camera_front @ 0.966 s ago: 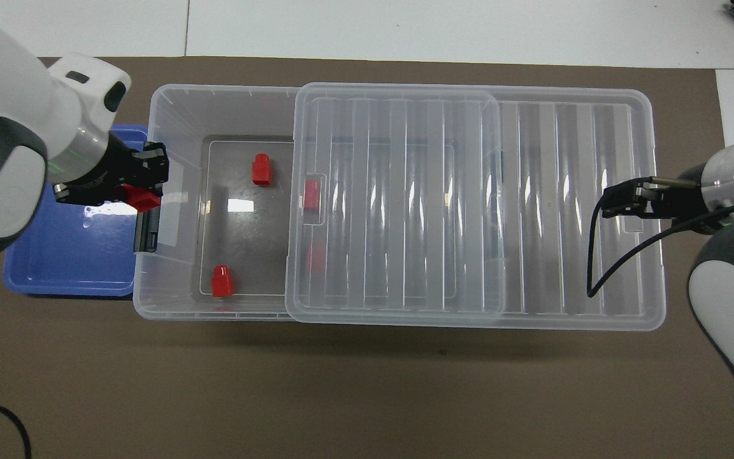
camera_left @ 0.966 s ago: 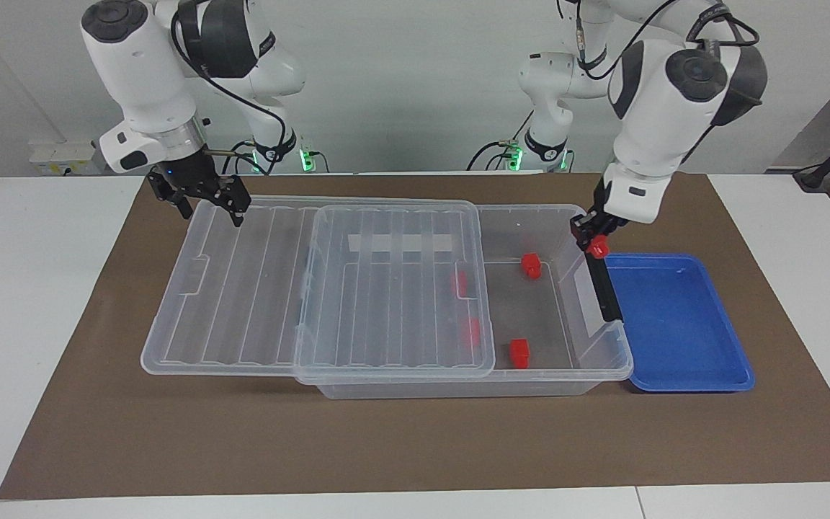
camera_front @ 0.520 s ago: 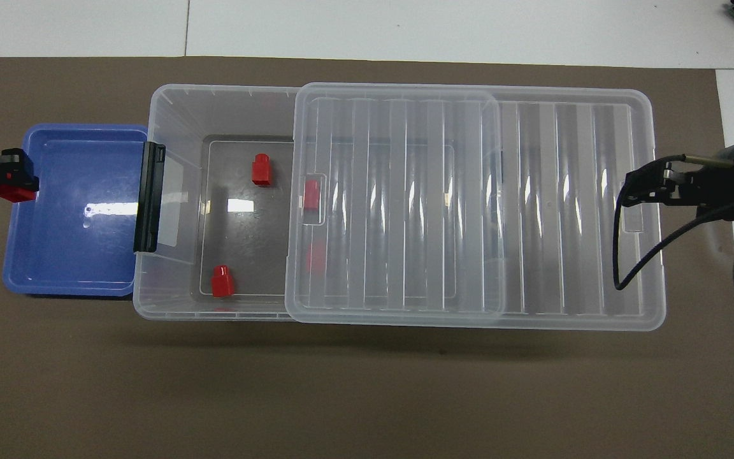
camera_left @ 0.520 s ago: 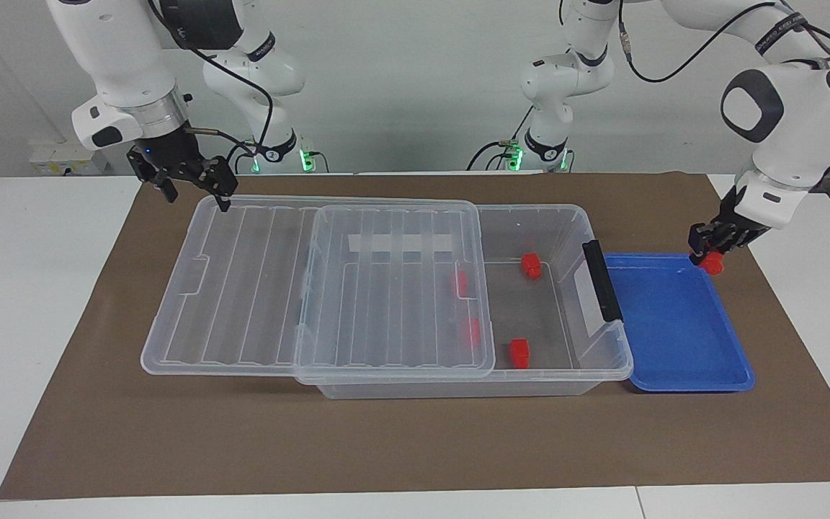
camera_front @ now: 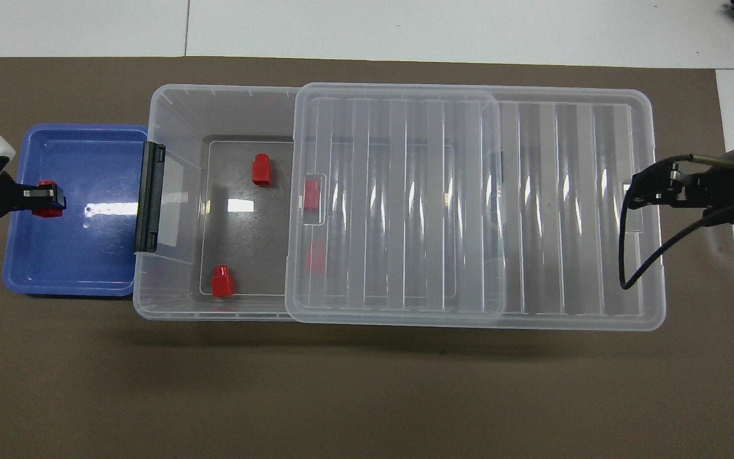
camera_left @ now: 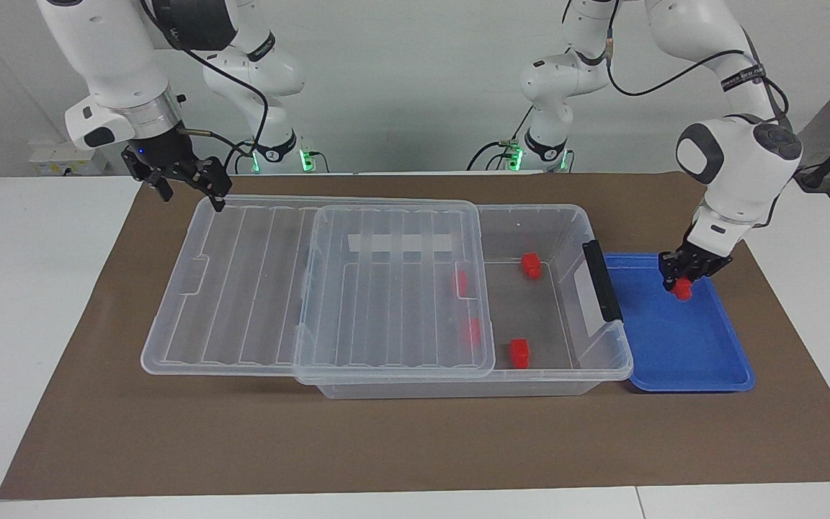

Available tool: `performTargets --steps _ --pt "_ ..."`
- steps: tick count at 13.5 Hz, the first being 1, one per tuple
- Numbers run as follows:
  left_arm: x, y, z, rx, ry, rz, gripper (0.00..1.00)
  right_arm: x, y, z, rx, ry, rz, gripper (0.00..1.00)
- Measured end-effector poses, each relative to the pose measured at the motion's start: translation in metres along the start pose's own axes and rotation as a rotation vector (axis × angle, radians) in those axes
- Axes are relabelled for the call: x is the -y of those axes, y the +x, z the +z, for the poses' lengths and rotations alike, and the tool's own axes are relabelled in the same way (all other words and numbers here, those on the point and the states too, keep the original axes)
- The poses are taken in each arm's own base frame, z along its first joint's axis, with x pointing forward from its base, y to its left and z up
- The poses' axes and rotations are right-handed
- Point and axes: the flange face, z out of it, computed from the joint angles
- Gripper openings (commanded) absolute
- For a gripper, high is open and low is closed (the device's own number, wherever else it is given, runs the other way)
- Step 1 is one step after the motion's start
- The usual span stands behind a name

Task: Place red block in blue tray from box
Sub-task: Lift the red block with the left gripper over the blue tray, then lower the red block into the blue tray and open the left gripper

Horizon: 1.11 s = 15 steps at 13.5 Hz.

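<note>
My left gripper (camera_left: pixel 681 280) is shut on a red block (camera_left: pixel 683 290) and hangs above the blue tray (camera_left: pixel 674 339), at the part nearer the robots; the block does not touch the floor. From above, that red block (camera_front: pixel 45 208) sits under the left gripper (camera_front: pixel 53 197) over the blue tray (camera_front: pixel 74 255). The clear box (camera_left: pixel 530 210) lies beside the tray, its lid (camera_left: pixel 393 303) slid toward the right arm's end. Two red blocks (camera_left: pixel 530 264) (camera_left: pixel 519 353) lie in the uncovered part, and two more show through the lid. My right gripper (camera_left: pixel 192 194) waits open above the lid's end.
A black latch (camera_left: pixel 601 281) hangs on the box end next to the tray. A brown mat (camera_left: pixel 415 440) covers the table under everything. The slid lid overhangs the box toward the right arm's end.
The left gripper carried the red block from over the box's latch end out to the tray's outer rim, then back in over the tray and lower. The right gripper rose slightly off the lid's end.
</note>
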Motion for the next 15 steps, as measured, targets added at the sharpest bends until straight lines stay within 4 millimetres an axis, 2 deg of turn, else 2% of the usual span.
performTargets --steps 4,7,8,9,10,11,12,15 --pt "0.017 0.001 0.054 0.005 -0.004 0.028 0.00 0.000 0.000 0.000 0.000 0.000 0.000 1.00" --pt "0.015 0.001 0.064 0.011 -0.008 0.033 0.02 0.000 0.000 0.000 0.000 0.000 0.000 1.00" --pt "0.015 0.002 0.065 0.011 -0.008 0.033 0.17 0.000 0.000 0.000 0.002 -0.001 0.000 1.00" --pt "0.015 0.002 0.067 0.010 -0.008 0.033 0.17 0.000 0.000 0.000 0.004 -0.001 0.000 1.00" --pt "0.015 0.002 0.067 0.010 -0.008 0.034 0.17 0.000 0.000 0.000 0.004 -0.001 0.000 0.73" --pt "0.016 0.002 0.067 0.009 -0.008 0.034 0.17 0.000 0.000 0.000 0.004 -0.001 0.001 0.23" --pt "0.016 0.002 0.068 0.009 -0.008 0.039 0.17 -0.001 0.000 0.000 0.003 -0.001 0.001 0.00" --pt "0.017 0.000 0.072 0.014 -0.009 0.048 0.17 -0.013 0.007 0.002 -0.021 0.007 0.017 0.00"
